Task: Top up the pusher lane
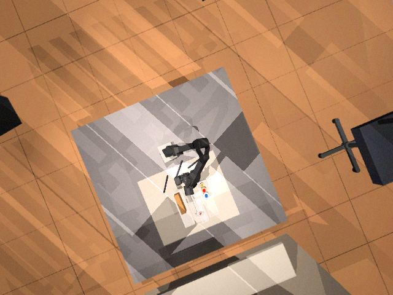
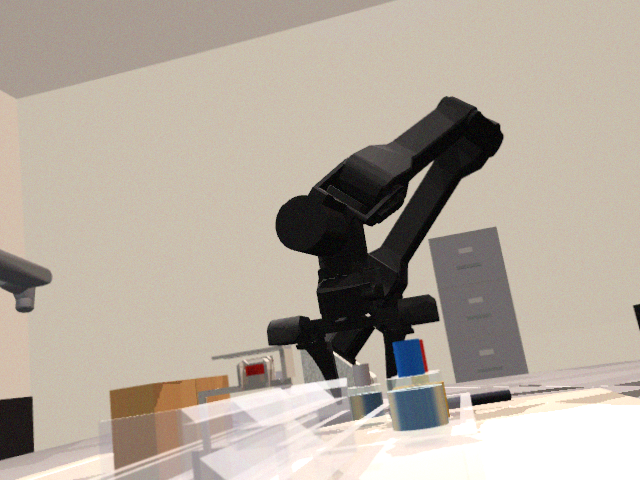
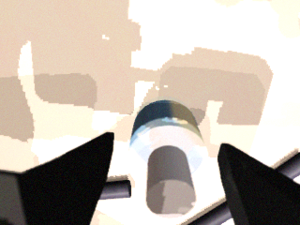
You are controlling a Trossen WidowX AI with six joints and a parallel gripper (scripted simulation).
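The pincer [image 3: 166, 142] stands about half open, pointing down at the bench [image 1: 104, 149], with a grey-capped jar [image 3: 170, 180] between its two dark fingers. In the wrist view a strip of pale surface shows on each side between the jar and the fingertips, so the fingers flank the jar but do not press on it, and the pincer holds nothing. The jar stands upright, with a clear collar under its cap and a body banded in blue and yellow. It sits roughly midway in the gap, a little nearer the right-hand finger as that view shows it. From the exterior view the pincer [image 2: 360, 373] is low, its fingers reaching down to cap height on either side of the same jar [image 2: 363, 393], though this view is too coarse to show whether they touch it. Just beside it, nearer that camera, stands a larger-looking blue-capped jar [image 2: 416, 398], with a red cap [image 2: 423, 355] showing behind it. The clear-walled lane [image 2: 268, 408] runs off to the left of the loose jars, and farther along it stands a jar with a red mark [image 2: 254, 369]; its cap cannot be made out. A brown box [image 2: 165, 397] sits beyond the lane. From above, the arm [image 1: 198, 158] reaches over a cream mat [image 1: 152, 196] toward the lane's near end.
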